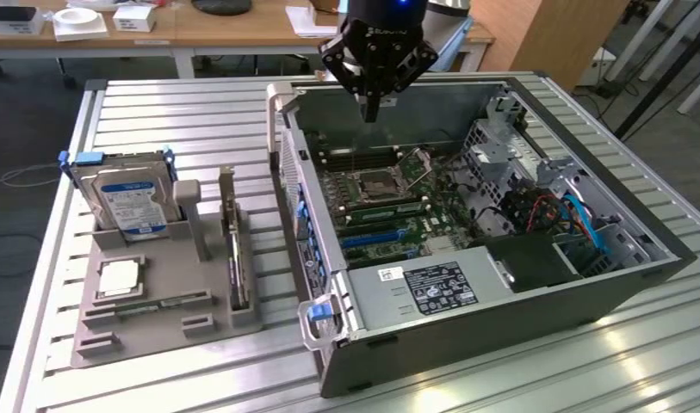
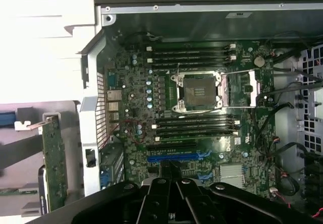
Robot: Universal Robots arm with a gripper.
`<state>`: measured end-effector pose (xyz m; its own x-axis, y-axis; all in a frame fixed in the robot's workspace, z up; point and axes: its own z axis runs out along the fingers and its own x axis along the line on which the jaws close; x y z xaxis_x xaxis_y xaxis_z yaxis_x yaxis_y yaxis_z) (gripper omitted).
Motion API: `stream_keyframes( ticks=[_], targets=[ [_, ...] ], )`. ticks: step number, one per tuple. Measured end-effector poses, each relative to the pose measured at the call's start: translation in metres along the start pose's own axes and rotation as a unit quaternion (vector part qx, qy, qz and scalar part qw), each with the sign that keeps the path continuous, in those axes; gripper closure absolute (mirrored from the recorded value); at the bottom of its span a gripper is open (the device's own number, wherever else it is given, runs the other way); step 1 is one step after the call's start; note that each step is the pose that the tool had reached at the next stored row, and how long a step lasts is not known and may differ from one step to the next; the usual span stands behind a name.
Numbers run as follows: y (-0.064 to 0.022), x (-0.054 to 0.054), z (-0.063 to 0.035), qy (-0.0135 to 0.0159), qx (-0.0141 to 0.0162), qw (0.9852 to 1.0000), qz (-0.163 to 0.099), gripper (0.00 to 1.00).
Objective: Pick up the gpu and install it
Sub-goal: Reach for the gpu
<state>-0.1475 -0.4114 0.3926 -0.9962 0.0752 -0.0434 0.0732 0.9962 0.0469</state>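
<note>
Gpu, a thin dark circuit card with a metal edge point(image 1: 236, 258), is not yet picked up: the black claw point(image 1: 373, 110), fingers pressed together on nothing, hangs over the far side of the open grey computer case point(image 1: 625, 288). The card stands on edge in a grey plastic holder point(image 1: 154, 323) at the exterior view's left, outside the case and well apart from the claw. Judging by this, the approach is in hand; a grasp calls for spread fingers lined up over the card's top edge.

- The table point(image 1: 143, 112) under the gripper point(image 1: 373, 110) was ribbed, bare metal.
- The case point(image 1: 499, 331) below it was dark, matt sheet metal.
- The holder point(image 1: 154, 331), well aside, was matt grey plastic.
</note>
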Motion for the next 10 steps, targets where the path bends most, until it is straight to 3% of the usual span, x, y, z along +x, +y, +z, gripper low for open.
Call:
stream_keyframes(
  ticks=[10],
  targets=[
    [-0.0147, 0.037, -0.0012, -0.0006, -0.0001, 1.0000, 0.000, 0.90]
  ],
)
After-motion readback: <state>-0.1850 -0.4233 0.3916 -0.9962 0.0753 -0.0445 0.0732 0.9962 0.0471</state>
